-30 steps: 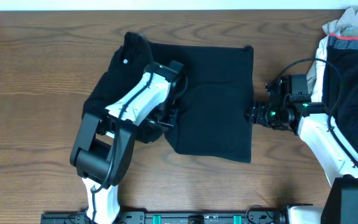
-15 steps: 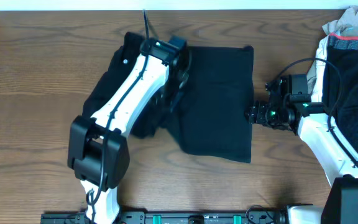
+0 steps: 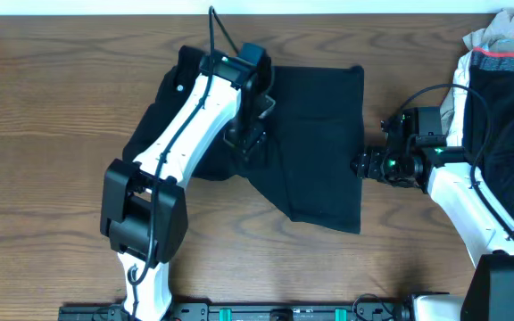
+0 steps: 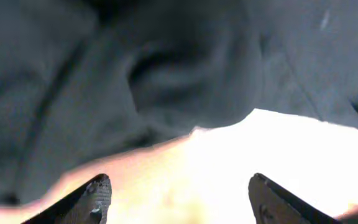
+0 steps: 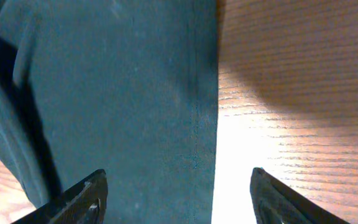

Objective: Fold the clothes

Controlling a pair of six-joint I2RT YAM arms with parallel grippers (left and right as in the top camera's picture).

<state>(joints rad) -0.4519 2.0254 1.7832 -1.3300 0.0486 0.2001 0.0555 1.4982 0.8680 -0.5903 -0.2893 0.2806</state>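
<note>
- Overhead, the black T-shirt (image 3: 315, 116) lies partly folded on the wooden table (image 3: 43, 134). Its right side is flat and square-edged, and its left side is bunched under the left arm.
- The left gripper (image 3: 246, 138) sits over the shirt's rumpled left-centre, probably to reach the loose layer that needs carrying across.
- Left wrist view: the left gripper (image 4: 179, 199) has its fingers spread wide with nothing between them. Creased cloth (image 4: 166, 74) fills the frame beyond them, and a glaring strip of table shows below the cloth's edge.
- The right gripper (image 3: 361, 165) waits at the shirt's right edge, likely to pin or lift that hem while the other arm works.
- Right wrist view: the right gripper (image 5: 179, 193) is also spread apart and empty, and the shirt's straight hem (image 5: 207, 124) runs between its two fingers with bare table (image 5: 291, 93) to one side.
- A pile of other clothes (image 3: 498, 53) sits at the table's far right, clear of the fold.
- The fold looks mid-way, with the left side not yet tidy.
</note>
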